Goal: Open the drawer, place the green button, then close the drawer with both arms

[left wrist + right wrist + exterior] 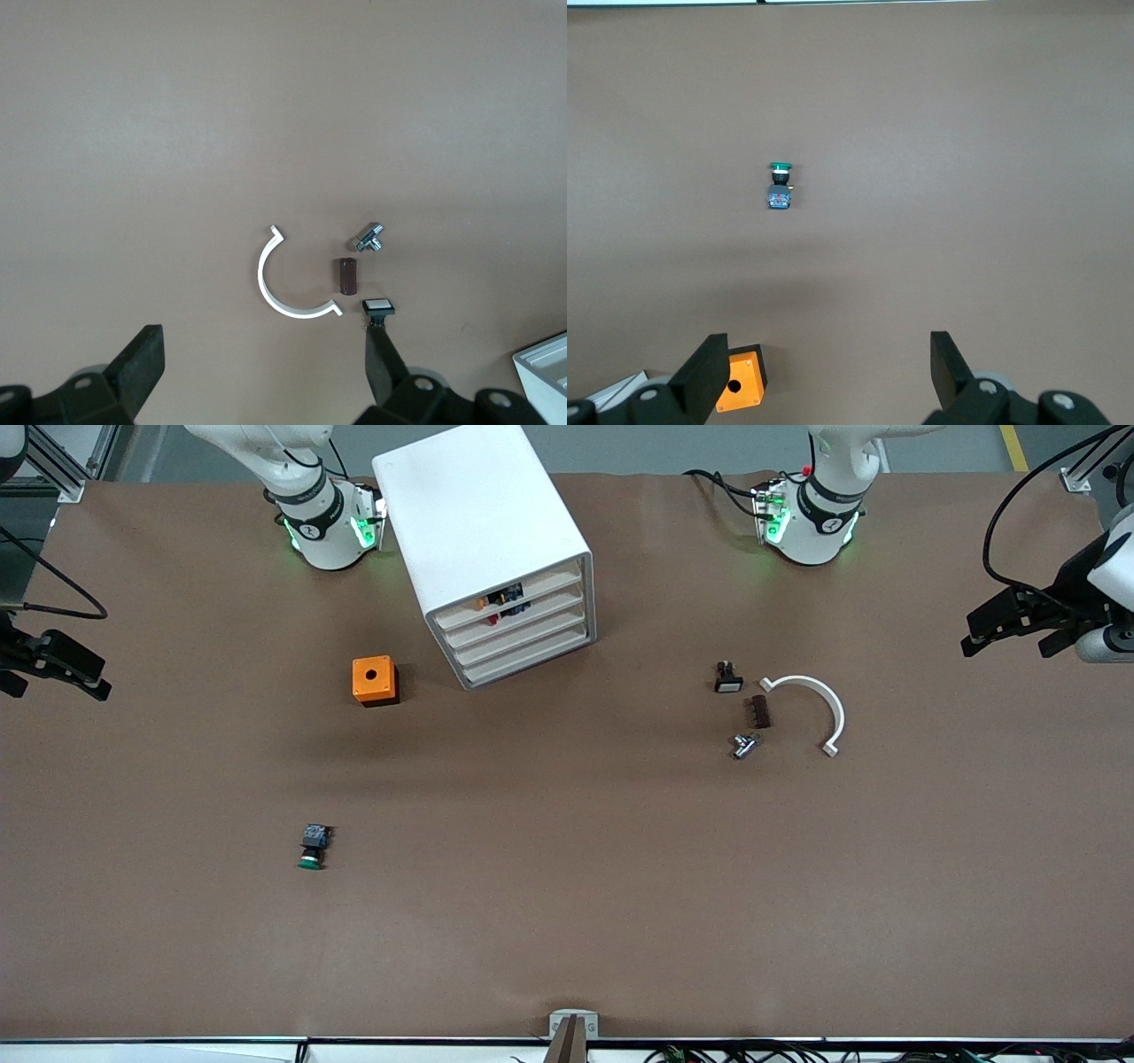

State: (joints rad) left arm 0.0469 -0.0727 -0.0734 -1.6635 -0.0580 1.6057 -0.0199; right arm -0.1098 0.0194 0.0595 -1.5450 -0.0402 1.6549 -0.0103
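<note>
The button [313, 848] lies on its side on the bare worktop [567, 886], lower left of the front frame, well apart from everything else. None of the drawers [523, 646] in the white cabinet [483, 540], upper middle of that frame, is pulled out, so I judge nothing is done yet: opening, placing and closing all remain. An orange box [375, 680] sits just beside the cabinet. My right hand [53, 664] hangs at the left edge of the frame, fingers spread wide, holding nothing. My left hand [1019, 624] hangs at the right edge, also wide and empty, near a white curved clip [819, 704], a brown block [760, 711] and a small switch [727, 678].
</note>
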